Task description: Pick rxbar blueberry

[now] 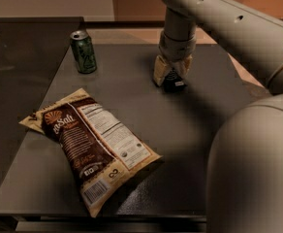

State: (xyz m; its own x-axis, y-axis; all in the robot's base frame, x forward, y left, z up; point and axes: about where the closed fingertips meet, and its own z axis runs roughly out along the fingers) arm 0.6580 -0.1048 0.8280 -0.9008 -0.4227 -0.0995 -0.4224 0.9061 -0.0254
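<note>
A brown-and-cream chip bag [95,152] lies near-left on the dark table [204,125]. Farther back lies the rxbar blueberry [175,83], small and dark with a white label, at the tip of the gripper [172,74]. Whether the gripper clamps it, I cannot tell. The arm [178,30] drops steeply from above. A green can [83,51] stands back left.

Little could be read. The chip bag [90,149] on the desk [204,115] bore pale script near its upper end, of which only something like "Salt" could be made out. Beside it ran a white panel of fine print, a round seal and, near the lower end, a barcode, none legible. The green can [84,52] showed no readable marking. The gripper [172,76] stood low over the rxbar blueberry [174,84] at the desk's far side; the bar's small white label was illegible.
</note>
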